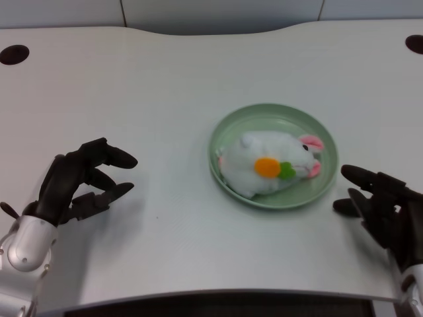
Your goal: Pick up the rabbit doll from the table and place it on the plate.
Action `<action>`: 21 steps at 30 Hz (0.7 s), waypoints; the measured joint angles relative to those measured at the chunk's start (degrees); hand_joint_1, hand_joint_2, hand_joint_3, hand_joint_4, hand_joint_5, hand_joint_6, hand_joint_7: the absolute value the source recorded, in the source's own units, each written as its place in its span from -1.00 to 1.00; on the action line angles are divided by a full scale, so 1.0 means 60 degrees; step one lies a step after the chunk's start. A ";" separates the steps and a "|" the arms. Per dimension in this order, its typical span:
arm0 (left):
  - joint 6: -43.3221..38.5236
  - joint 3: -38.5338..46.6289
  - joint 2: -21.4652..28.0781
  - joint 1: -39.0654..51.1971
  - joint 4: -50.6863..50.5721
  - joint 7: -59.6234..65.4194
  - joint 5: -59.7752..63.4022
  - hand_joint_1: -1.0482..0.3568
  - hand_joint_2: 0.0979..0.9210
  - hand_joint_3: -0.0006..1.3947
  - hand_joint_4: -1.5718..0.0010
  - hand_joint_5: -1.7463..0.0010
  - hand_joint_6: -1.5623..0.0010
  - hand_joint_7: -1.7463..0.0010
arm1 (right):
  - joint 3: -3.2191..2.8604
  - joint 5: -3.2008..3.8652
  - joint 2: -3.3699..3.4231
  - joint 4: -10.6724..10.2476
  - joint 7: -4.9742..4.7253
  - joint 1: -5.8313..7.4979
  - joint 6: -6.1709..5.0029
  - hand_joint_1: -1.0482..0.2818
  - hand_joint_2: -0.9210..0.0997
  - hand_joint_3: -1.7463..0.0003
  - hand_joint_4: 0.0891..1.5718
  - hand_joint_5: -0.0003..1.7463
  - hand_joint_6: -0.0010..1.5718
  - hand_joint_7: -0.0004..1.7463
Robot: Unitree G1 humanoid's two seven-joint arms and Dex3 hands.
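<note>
We see the rabbit doll (271,170) lying on the green plate (330,178); our left hand (76,181) is empty, fingers (119,158) apart.

left robot hand (79,179) | empty, fingers apart and curved | silver forearm at lower-left corner

White table (165,79) fills nearly whole view, matte, evenly lit, soft shadows only. Far edge wavy, curving inward at middle. Round dark hole (14,54) in far corner well beyond left hand; second hole (415,44) in opposite far corner. Behind table, pale grey wall panels (218,10) with thin dark seams. Near edge rounded, dark strip below.
</note>
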 measured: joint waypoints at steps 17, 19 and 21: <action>0.0126 0.0046 0.0004 0.0000 -0.0069 -0.0097 -0.0184 -0.02 1.00 -0.67 0.35 -0.53 0.26 -0.02 | -0.0002 -0.0013 -0.0090 0.0037 -0.0004 -0.0024 0.0000 -0.06 -1.00 0.78 -0.02 -0.17 0.26 -0.99; 0.0125 0.0044 0.0009 0.0000 -0.0068 -0.0103 -0.0182 -0.03 1.00 -0.67 0.36 -0.54 0.26 -0.02 | 0.0003 -0.0013 -0.0091 0.0023 -0.0013 -0.0023 0.0001 -0.05 -1.00 0.78 -0.03 -0.17 0.25 -0.99; 0.0125 0.0042 0.0011 0.0000 -0.0069 -0.0109 -0.0180 -0.03 1.00 -0.66 0.36 -0.54 0.27 -0.02 | 0.0006 -0.0013 -0.0091 0.0001 -0.0021 -0.0023 0.0001 -0.04 -1.00 0.78 -0.03 -0.17 0.25 -0.99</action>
